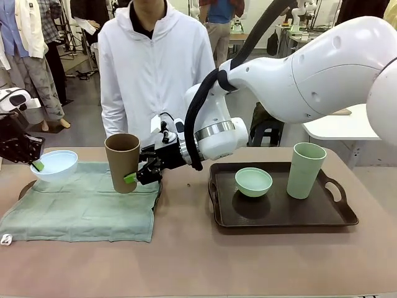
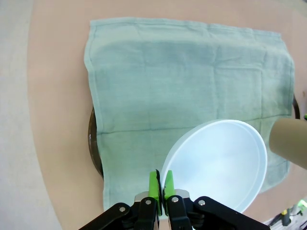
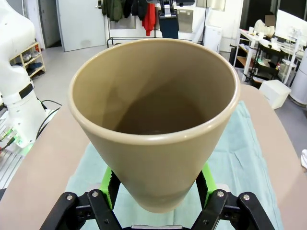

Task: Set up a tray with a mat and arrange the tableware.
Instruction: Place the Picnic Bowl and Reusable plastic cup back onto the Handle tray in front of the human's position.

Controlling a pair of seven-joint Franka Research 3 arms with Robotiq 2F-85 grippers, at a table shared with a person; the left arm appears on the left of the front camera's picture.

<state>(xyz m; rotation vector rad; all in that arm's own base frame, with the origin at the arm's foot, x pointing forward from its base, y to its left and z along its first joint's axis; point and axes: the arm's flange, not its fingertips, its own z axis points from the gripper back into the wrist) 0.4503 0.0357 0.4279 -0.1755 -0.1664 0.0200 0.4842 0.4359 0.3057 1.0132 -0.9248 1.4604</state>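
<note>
Clamping brown cup [image 1: 122, 162] between right fingers [image 3: 109, 184]; left fingers [image 2: 154, 184] pinch pale blue bowl [image 2: 220, 160] rim

Brown cup [image 1: 122, 160], pale-blue bowl [image 1: 56, 164], mint bowl [image 1: 253, 181], pale-green cup [image 1: 306, 171], sage mat [image 1: 87, 208], dark tray [image 1: 279, 214]

Grey concrete floor [image 3: 55, 72] stretches away behind, a white side table [image 1: 335, 130] off right, dark coats [image 3: 114, 8] hanging beside a pale door [image 3: 81, 24] far back.
</note>
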